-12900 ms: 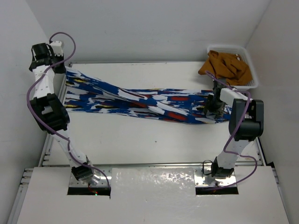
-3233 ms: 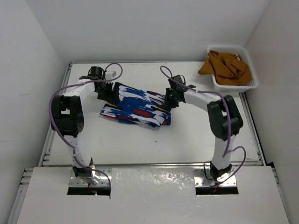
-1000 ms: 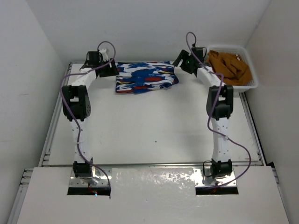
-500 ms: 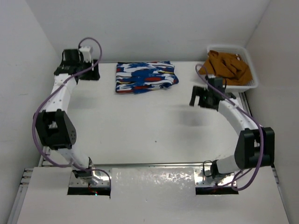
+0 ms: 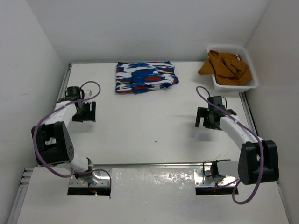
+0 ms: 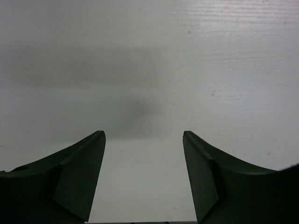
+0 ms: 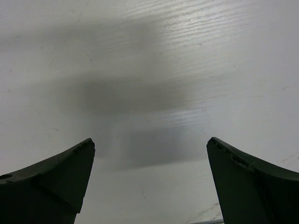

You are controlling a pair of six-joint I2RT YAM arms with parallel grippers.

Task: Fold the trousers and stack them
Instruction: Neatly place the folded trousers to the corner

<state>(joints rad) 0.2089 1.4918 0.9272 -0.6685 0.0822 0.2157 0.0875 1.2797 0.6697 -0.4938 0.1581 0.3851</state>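
The left gripper [image 5: 85, 112] is spread open and has nothing in it. In the left wrist view its two dark fingers [image 6: 74, 179] stand apart. Only the white table [image 6: 149, 56] shows between them, with a soft grey shadow on it. The right gripper [image 5: 209, 119] is spread open too, wider than the left one, and it also holds nothing. Its fingers [image 7: 51, 182] sit in the two bottom corners of the right wrist view, over more table and another shadow.

The left gripper hangs over the left side of the table, close to the left edge. The right gripper hangs over the right side. Each arm is white with black joints, and a purple cable [image 5: 49, 116] loops along it.

The trousers [image 5: 145, 77] are folded into a small flat pack (blue, with white, red, yellow and black patches). They lie at the far edge of the table, a bit left of the middle, well apart from both grippers.

A white basket [image 5: 252, 77] sits at the far right corner. A brown cloth [image 5: 226, 66] is heaped in it — one end hangs over the left rim.
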